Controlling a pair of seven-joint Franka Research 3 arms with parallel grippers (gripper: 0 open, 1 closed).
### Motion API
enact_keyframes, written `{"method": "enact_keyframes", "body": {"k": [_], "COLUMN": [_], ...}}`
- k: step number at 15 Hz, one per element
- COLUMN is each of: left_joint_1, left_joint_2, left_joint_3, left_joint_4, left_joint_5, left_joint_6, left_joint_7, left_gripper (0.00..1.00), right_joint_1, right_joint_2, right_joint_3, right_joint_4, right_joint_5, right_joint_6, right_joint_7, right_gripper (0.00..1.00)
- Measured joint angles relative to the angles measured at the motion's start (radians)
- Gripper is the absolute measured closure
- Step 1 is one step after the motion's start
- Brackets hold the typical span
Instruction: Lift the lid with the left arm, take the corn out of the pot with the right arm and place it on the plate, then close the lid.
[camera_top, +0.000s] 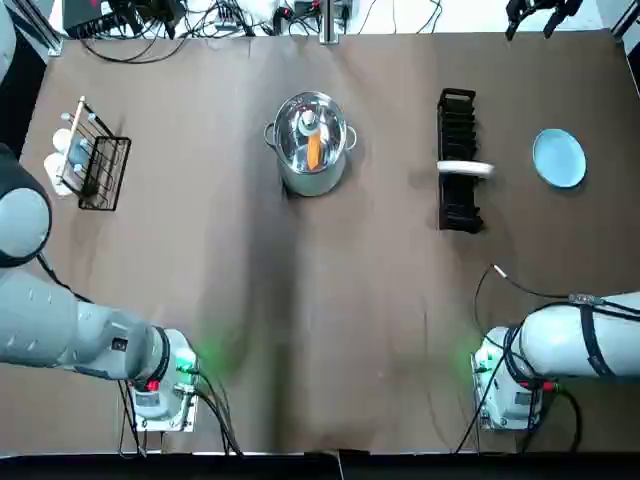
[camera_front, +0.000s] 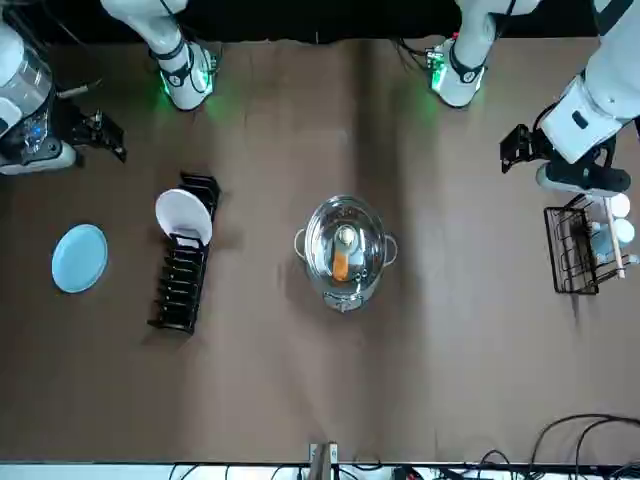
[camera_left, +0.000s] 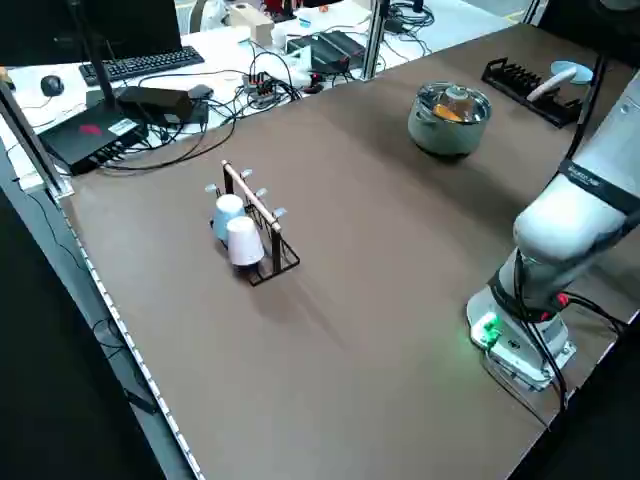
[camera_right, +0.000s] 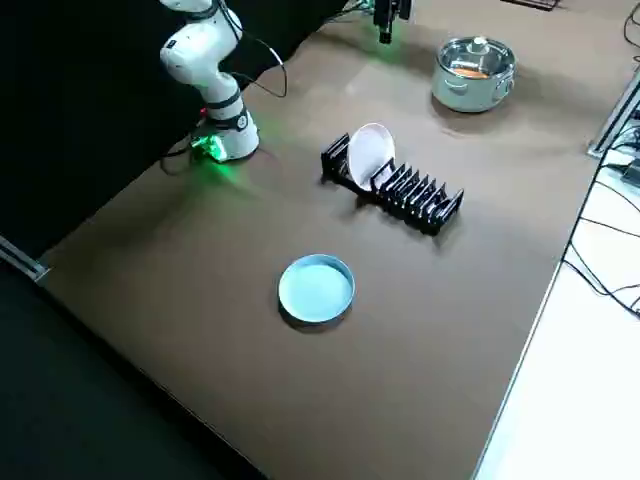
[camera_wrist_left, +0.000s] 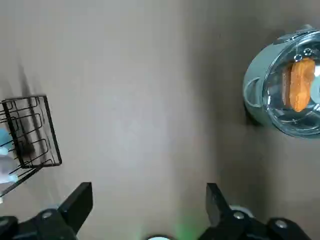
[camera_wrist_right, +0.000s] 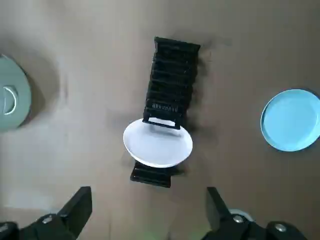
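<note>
the pot (camera_top: 310, 178) stands on the brown surface (camera_top: 300, 330) toward its far side from the arms' bases, roughly midway between the two arms. its glass lid (camera_top: 308, 124) sits closed on top, and the orange corn (camera_top: 314, 152) shows through the glass, lying inside the pot. the blue plate (camera_top: 559, 158) lies flat and bare on the robot's right side of the surface, well apart from the pot. between pot and blue plate is a black dish rack (camera_top: 458, 200) with a white plate (camera_top: 466, 168) standing on edge in its slots. on the robot's left side a wire basket (camera_top: 100, 175) holds a couple of cups (camera_left: 238, 232), one pale blue and one white. the left pincer (camera_wrist_left: 148, 187) hangs raised above the left part of the surface, near the wire basket and well away from the pot; its two fingers (camera_wrist_left: 80, 200) are spread wide with nothing between them. the right pincer (camera_wrist_right: 148, 191) hangs raised over the right part of the surface, looking down on the dish rack and the blue plate; its fingers (camera_wrist_right: 215, 202) are likewise spread wide apart and hold nothing. neither pincer touches the lid, the pot or the blue plate.
</note>
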Motion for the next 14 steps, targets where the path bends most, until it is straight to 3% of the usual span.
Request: {"method": "enact_keyframes", "body": {"k": [7, 10, 14], "left_joint_1": [-0.021, -0.077, -0.242], "left_joint_2": [0.034, 0.117, 0.271], "left_joint_3": [-0.013, -0.067, -0.085], "left_joint_4": [-0.016, -0.029, -0.034], "left_joint_5": [-0.028, -0.061, -0.067], "left_joint_6": [0.016, 0.097, 0.251], "left_joint_7": [-0.005, -0.094, -0.292], "left_gripper": [0.0, 0.0, 0.0], "right_joint_1": [-0.02, -0.02, -0.019], "right_joint_2": [-0.001, 0.0, 0.007], "right_joint_3": [-0.011, -0.008, -0.003], "right_joint_4": [0.007, 0.008, 0.006], "right_joint_5": [0.0, 0.003, 0.004], "right_joint_6": [0.008, 0.01, 0.01], "right_joint_7": [0.0, 0.0, 0.0], "right_gripper": [0.0, 0.0, 0.0]}}
